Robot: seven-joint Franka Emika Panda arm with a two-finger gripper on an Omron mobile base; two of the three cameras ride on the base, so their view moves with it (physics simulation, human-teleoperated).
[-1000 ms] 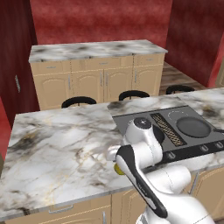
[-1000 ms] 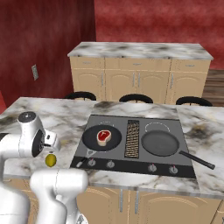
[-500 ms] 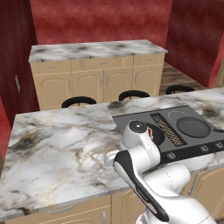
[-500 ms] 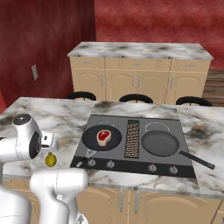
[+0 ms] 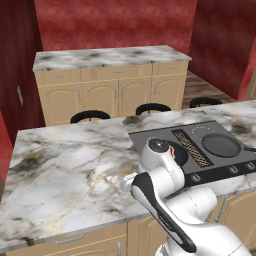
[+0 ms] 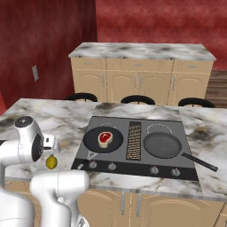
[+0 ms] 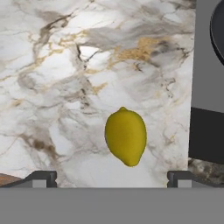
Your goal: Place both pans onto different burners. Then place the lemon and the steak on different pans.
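Observation:
The yellow lemon (image 7: 125, 135) lies on the marble counter just left of the cooktop (image 6: 137, 170), and I also see the lemon (image 6: 52, 162) from the right base. My gripper (image 7: 112, 178) hangs open above it, one fingertip on each side, touching nothing. Two black pans sit on separate burners. The left pan (image 6: 104, 140) holds the red steak (image 6: 105, 137). The right pan (image 6: 162, 145) is bare, its handle pointing right and forward. In the left base view my arm hides most of the left pan; the right pan (image 5: 220, 145) shows.
The cooktop's dark edge (image 7: 206, 87) lies close to the right of the lemon in the hand view. A ribbed vent grille (image 6: 134, 141) runs between the pans, with knobs (image 6: 154, 170) along the front. Marble counter (image 5: 70, 165) stretches left. Cabinets stand behind.
My arm has shifted slightly and settled a little lower over the lemon. The lemon, steak and pans lie where they were. The jaws stay open.

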